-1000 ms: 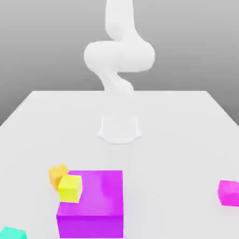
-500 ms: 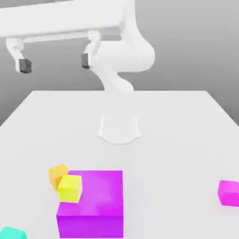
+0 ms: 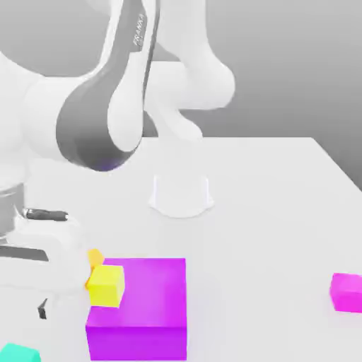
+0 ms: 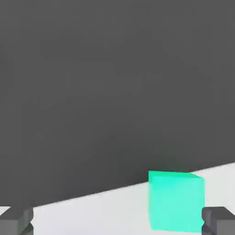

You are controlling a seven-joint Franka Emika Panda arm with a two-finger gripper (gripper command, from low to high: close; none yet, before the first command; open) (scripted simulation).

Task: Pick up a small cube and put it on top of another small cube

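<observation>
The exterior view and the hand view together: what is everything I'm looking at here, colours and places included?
Teal cube: one, blue-green, at the near corner of the table on the exterior view's left; in the hand view it lies between the two fingertips.
Yellow cube: one, at the big block's upper corner on the exterior view's left.
Orange cube: one, just behind the yellow one, mostly hidden by the arm.
Big magenta block: one, near front, left of centre.
Small magenta cube: one, at the exterior view's right edge.
Table: one, white.
Robot base: one, white, centre of table.
Arm: one, white and grey, bent down toward the teal cube.
Jaws: open, dark grey fingertips on either side of the teal cube.
</observation>
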